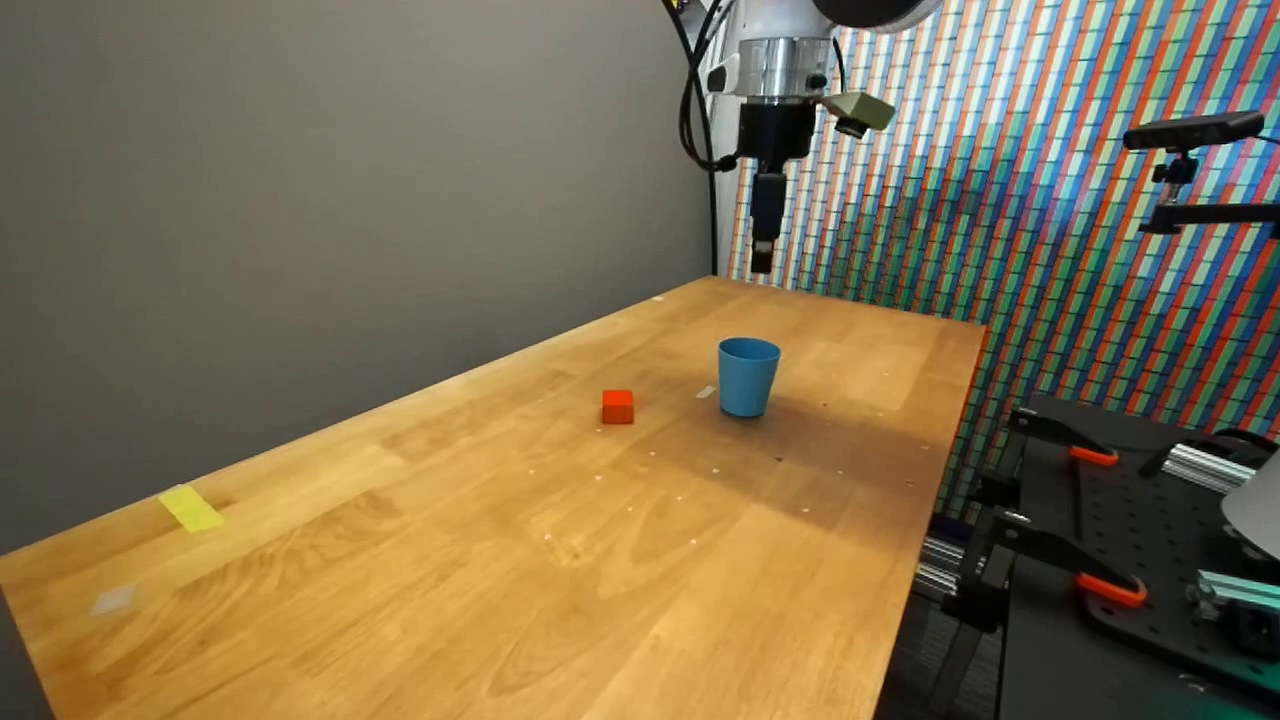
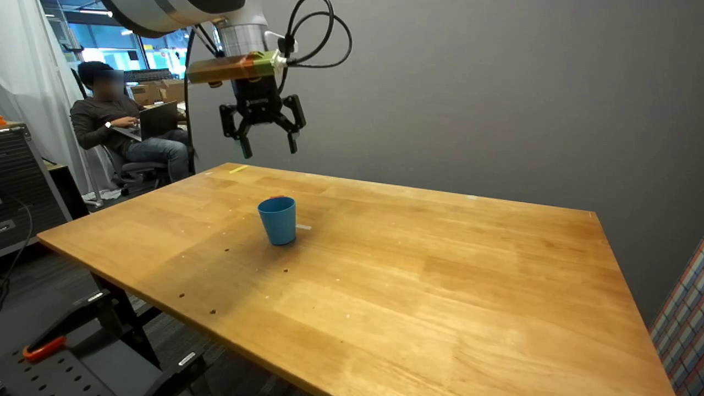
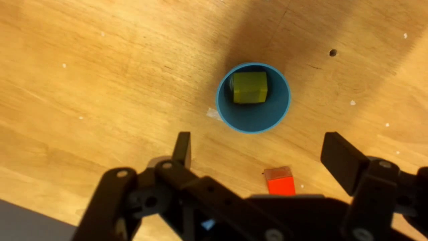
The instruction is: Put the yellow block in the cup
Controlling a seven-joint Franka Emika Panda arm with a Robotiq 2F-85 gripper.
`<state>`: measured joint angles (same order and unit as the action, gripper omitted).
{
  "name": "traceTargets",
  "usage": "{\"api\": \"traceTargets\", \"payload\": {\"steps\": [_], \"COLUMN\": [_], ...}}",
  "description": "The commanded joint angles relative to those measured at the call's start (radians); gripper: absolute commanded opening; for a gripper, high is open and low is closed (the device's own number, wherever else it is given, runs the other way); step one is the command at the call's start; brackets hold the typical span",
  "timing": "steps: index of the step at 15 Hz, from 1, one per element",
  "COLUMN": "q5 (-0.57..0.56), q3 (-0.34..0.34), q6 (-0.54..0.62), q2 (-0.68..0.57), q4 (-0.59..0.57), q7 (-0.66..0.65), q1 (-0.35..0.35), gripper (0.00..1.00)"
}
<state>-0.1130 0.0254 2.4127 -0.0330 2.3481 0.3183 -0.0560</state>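
The blue cup stands upright on the wooden table in both exterior views (image 1: 748, 378) (image 2: 279, 224) and in the wrist view (image 3: 255, 118). The yellow block (image 3: 250, 87) lies inside the cup, seen from above in the wrist view. The cup's wall hides it in both exterior views. My gripper is raised well above the table in both exterior views (image 1: 762, 258) (image 2: 269, 148). In the wrist view the gripper (image 3: 257, 142) has its fingers wide apart with nothing between them. It is open and does not touch the cup.
A small red block (image 1: 617, 407) sits on the table near the cup; it also shows in the wrist view (image 3: 281, 186). A flat yellow tape piece (image 1: 191, 508) lies near the table's edge. A grey wall (image 2: 467, 110) runs along one table side. A person (image 2: 118, 124) sits beyond the table.
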Motion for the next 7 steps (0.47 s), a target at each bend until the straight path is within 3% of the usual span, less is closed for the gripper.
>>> {"api": "traceTargets", "payload": {"steps": [1,2,3,7], "q5": [0.003,0.001,0.000,0.000], "q3": [-0.001,-0.006,0.000,0.000], "q6": [-0.062,-0.073,-0.043,-0.052], "q2": [0.158,0.182,0.098,0.106], "q4": [0.034,0.031,0.004,0.010], "q7": [0.021,0.023,0.000,0.000], "q1": [0.014,0.016,0.008,0.007], "gripper": [1.00,1.00,1.00,1.00]}}
